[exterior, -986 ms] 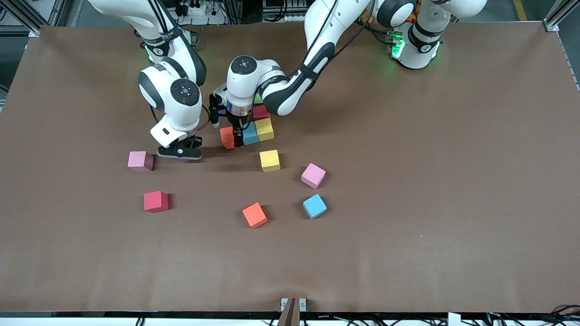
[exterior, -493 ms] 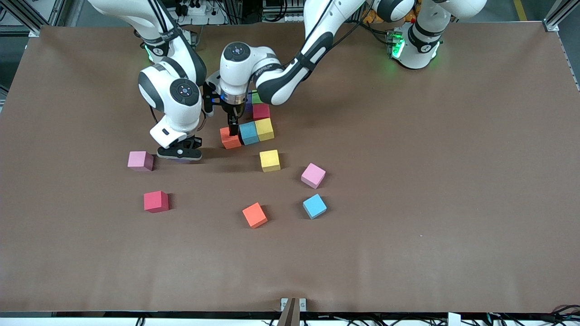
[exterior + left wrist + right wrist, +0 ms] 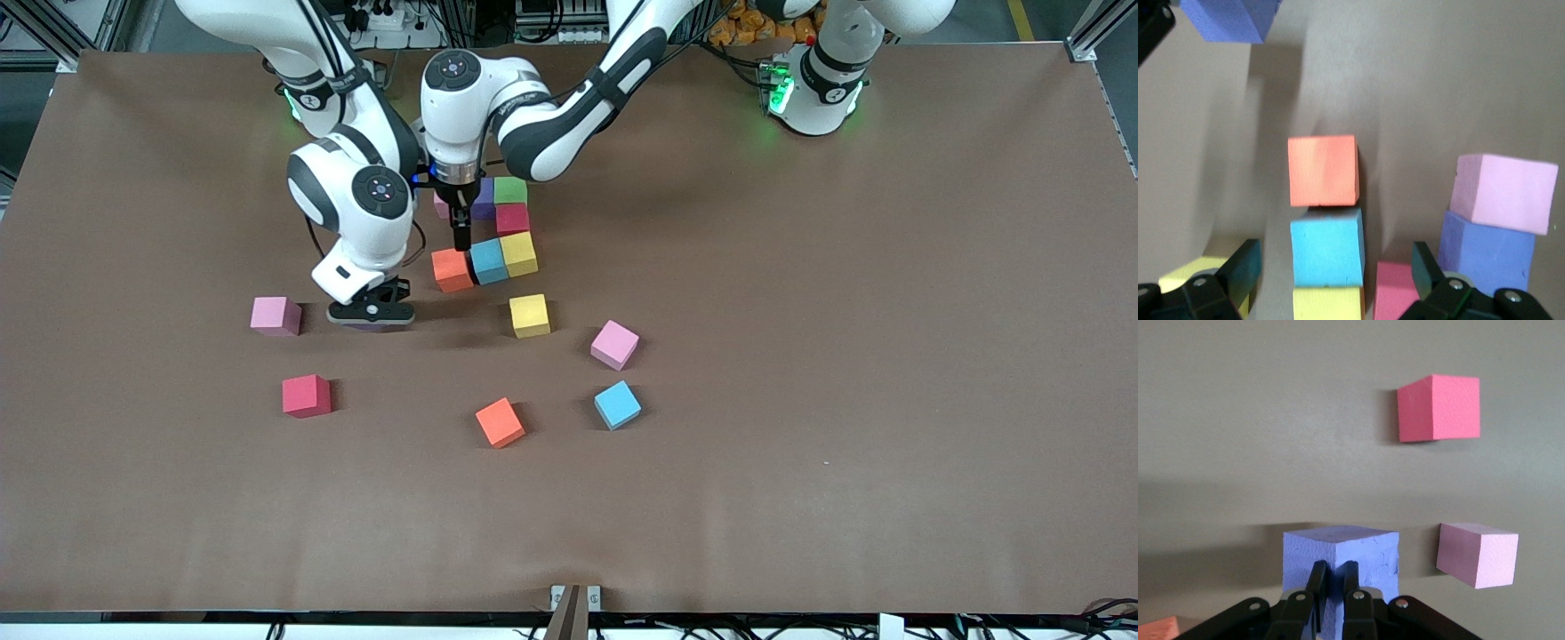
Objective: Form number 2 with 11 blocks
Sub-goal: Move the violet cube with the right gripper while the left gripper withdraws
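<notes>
Over orange block (image 3: pixel 452 269) of partial number 2 (image 3: pixel 495 233), left hand (image 3: pixel 460 238) hovering, fingers spread wide, empty. Right hand (image 3: pixel 372 313) pinching purple block (image 3: pixel 1340 570) well above bench (image 3: pixel 800 356), beside pink block (image 3: pixel 275 315).

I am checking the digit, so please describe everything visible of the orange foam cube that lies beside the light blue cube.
The orange matte foam cube sits flat on the brown table cover and looks undamaged. It ends a row, one side against the light blue foam cube, turned slightly out of line with it. Its other sides are free. The open left gripper hangs well above the row and does not touch the cube.
</notes>
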You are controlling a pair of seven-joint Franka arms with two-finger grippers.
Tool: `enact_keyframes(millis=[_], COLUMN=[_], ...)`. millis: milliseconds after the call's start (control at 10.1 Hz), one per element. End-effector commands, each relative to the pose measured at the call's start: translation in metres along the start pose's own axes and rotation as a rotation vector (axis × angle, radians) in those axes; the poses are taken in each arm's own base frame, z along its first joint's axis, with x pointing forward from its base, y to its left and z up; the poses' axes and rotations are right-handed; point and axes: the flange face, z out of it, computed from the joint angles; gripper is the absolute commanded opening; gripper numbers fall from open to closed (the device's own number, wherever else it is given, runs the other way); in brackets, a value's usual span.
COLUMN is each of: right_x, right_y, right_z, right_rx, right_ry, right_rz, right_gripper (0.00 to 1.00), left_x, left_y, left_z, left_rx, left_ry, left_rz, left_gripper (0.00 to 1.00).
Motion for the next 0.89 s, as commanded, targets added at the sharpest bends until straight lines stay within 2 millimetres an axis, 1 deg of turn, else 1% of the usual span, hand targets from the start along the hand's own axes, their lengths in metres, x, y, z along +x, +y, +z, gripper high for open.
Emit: enact_keyframes(millis=[0,197,296,394,592,690,789], right_x=[0.02,0.021,0.022,0.024,0.03,0.033,0.035], right_y=[-0.024,-0.046,-0.049,-0.048,-0.036,-0.028,-0.026], right_z=[0.01,0.011,0.01,0.007,0.004,0.002,0.001], right_rx=[-0.084,-0.092,-0.094,-0.095,-0.09,-0.086,-0.083], right_ry=[-0.003,0.002,0.007,0.012,0.016,0.015,0.016], right_rz=[-0.064,-0.089,-0.096,-0.098,-0.106,-0.113,-0.111], right_gripper=[0.0,0.0,0.0,0.0,0.0,0.0,0.0], left_x=[-0.03,-0.055,-0.067,-0.077,-0.089,-0.094,-0.097], left_y=[0.017,0.023,0.026,0.029,0.032,0.03,0.029], left_z=[-0.067,-0.084,-0.093,-0.101,-0.116,-0.123,-0.129], left_rx=[-0.016,-0.018,-0.018,-0.018,-0.024,-0.026,-0.028], left_ry=[0.002,-0.021,-0.029,-0.035,-0.07,-0.084,-0.091], left_rz=[0.015,0.022,0.026,0.032,0.037,0.033,0.031], left_gripper=[1.0,1.0,1.0,1.0,1.0,1.0,1.0])
